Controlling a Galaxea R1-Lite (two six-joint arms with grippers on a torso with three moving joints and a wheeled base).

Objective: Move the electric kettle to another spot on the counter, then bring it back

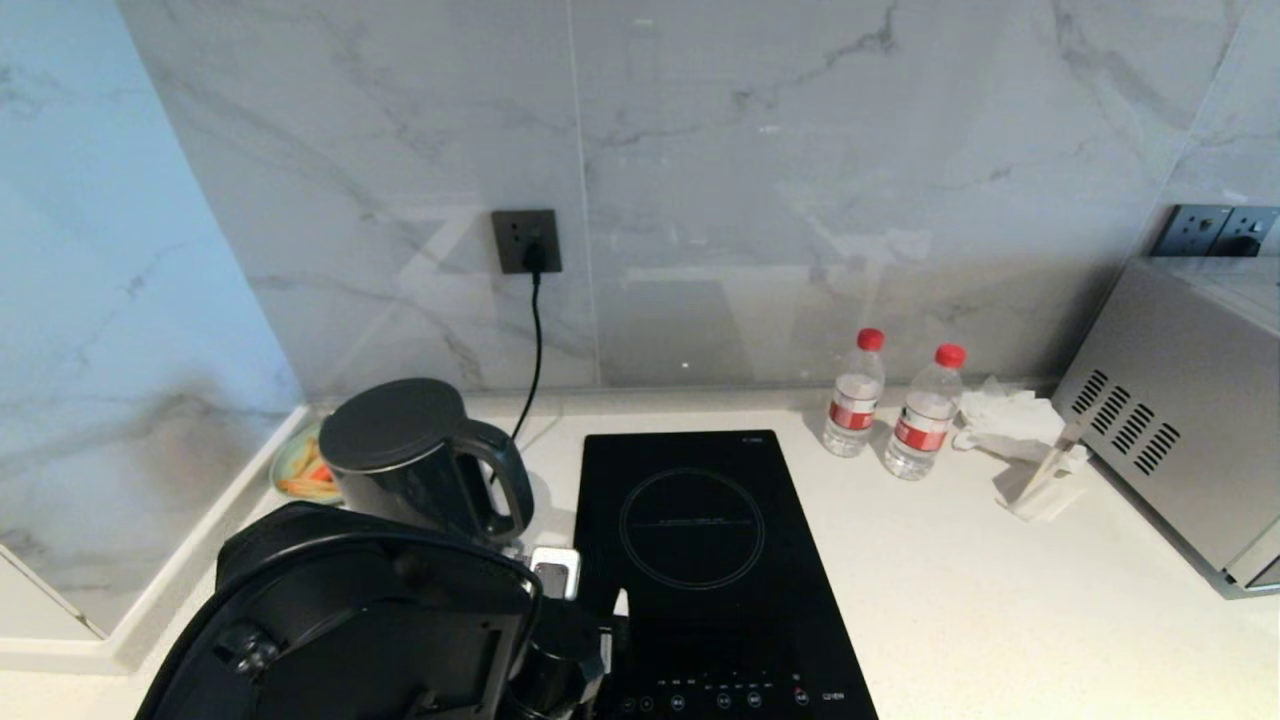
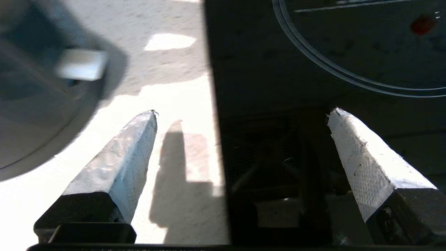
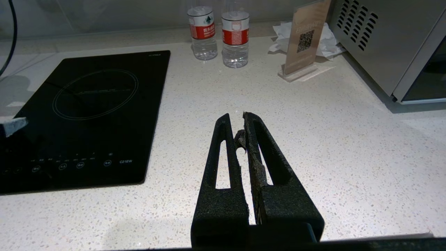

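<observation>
The electric kettle point(image 1: 410, 460) stands upright at the back left of the counter point(image 1: 960, 560), its loop handle point(image 1: 505, 480) turned toward the hob. My left gripper point(image 1: 588, 588) hangs low in front of the kettle's handle side, open and empty. In the left wrist view this gripper point(image 2: 242, 113) straddles the hob's left edge: one finger point(image 2: 122, 157) is over the counter and the other is over the black glass. A blurred dark round mass point(image 2: 31, 104), kettle or its base, I cannot tell, lies beside it. My right gripper point(image 3: 237, 116) is shut and empty over bare counter right of the hob.
A black induction hob point(image 1: 700, 540) sits mid-counter. Two water bottles point(image 1: 853, 395), crumpled tissue point(image 1: 1005, 415) and a sign stand point(image 1: 1045, 480) stand at the back right, beside a steel microwave point(image 1: 1180, 440). A plate of food point(image 1: 300, 470) is behind the kettle. A cord hangs from the wall socket point(image 1: 527, 242).
</observation>
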